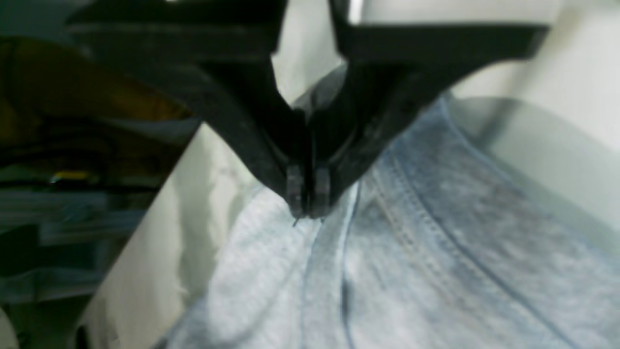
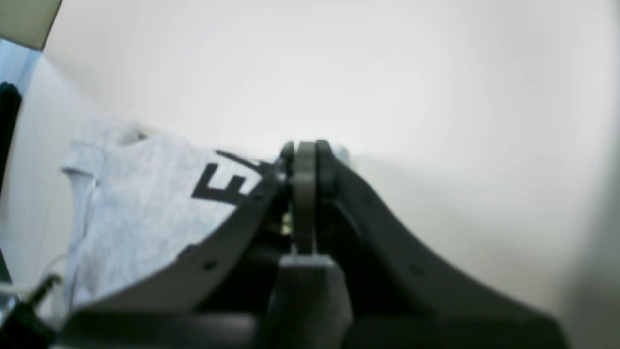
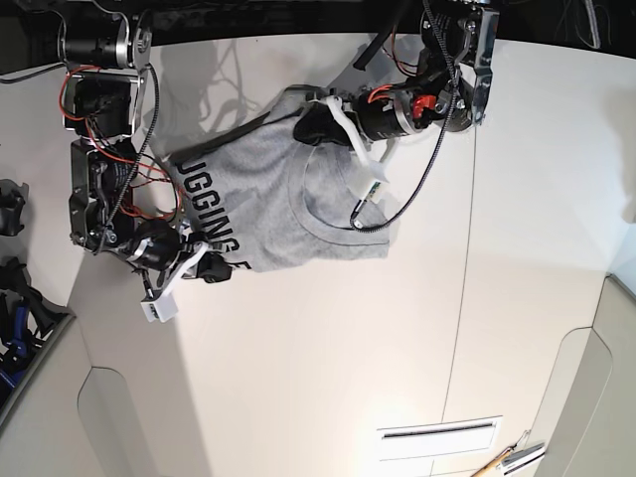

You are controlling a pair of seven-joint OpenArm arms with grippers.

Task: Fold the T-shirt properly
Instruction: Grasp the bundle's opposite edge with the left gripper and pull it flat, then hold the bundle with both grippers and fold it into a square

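Note:
The heather-grey T-shirt (image 3: pixel 268 199) lies bunched on the white table, with its black block lettering (image 3: pixel 214 219) facing up. My left gripper (image 3: pixel 310 124) sits at the shirt's far edge. In the left wrist view it (image 1: pixel 307 213) is shut, pinching a fold of grey fabric (image 1: pixel 411 252) beside a stitched seam. My right gripper (image 3: pixel 217 270) is at the shirt's near-left edge by the lettering. In the right wrist view it (image 2: pixel 305 148) is shut, the shirt (image 2: pixel 145 208) with a letter E reaching its tips. The pinch itself is hidden.
White table (image 3: pixel 328 358) with a seam line running down its right half. A slot (image 3: pixel 437 432) and a pencil-like tool (image 3: pixel 507 459) lie near the front right. Dark clutter (image 3: pixel 15 298) sits off the table's left edge. Cables (image 3: pixel 397 189) hang from the left arm over the shirt.

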